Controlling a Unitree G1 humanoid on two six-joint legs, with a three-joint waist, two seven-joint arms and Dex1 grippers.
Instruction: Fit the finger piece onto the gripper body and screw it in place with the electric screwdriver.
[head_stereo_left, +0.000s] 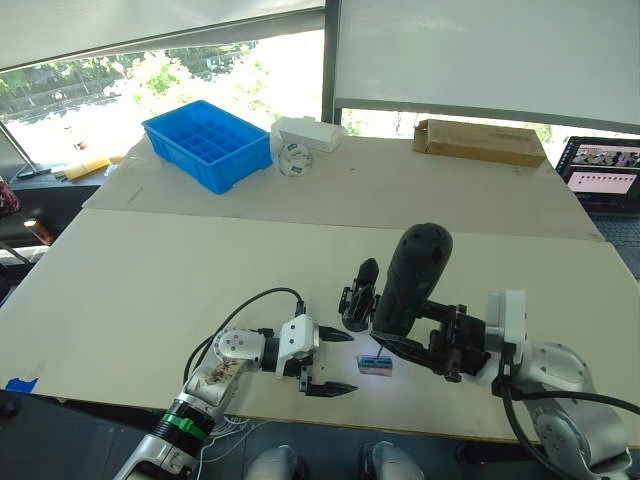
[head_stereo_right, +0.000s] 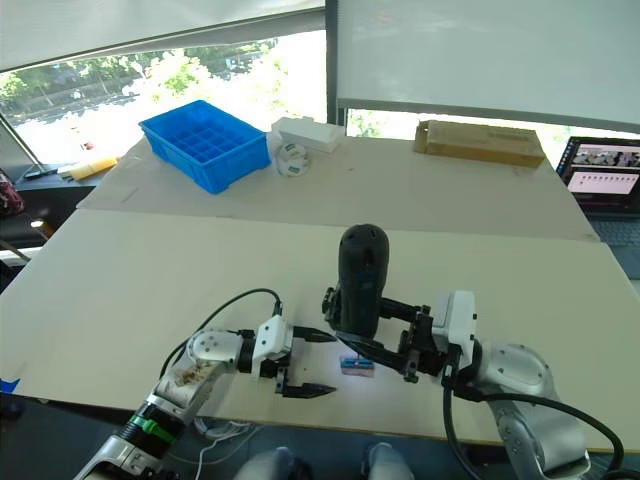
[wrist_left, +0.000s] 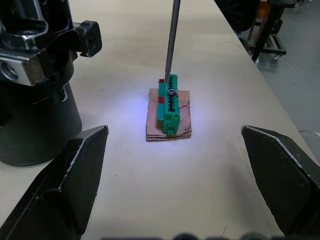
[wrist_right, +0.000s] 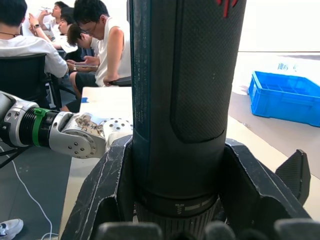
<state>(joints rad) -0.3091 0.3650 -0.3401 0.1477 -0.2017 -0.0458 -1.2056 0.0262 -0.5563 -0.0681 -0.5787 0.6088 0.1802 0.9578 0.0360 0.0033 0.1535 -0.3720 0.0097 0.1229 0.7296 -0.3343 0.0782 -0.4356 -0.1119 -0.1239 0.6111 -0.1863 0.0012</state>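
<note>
Upright, the electric screwdriver (head_stereo_left: 412, 280) fills the right gripper (head_stereo_left: 415, 350).

Left tool (head_stereo_left: 330, 362) agape, right tool (head_stereo_left: 405, 340) clamped.

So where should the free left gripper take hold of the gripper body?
Probably the round cylindrical base of the gripper body, approached level from its open side. It stands upright, its base is smooth and wide, the clamp parts above are irregular. The left gripper is open beside it.
</note>
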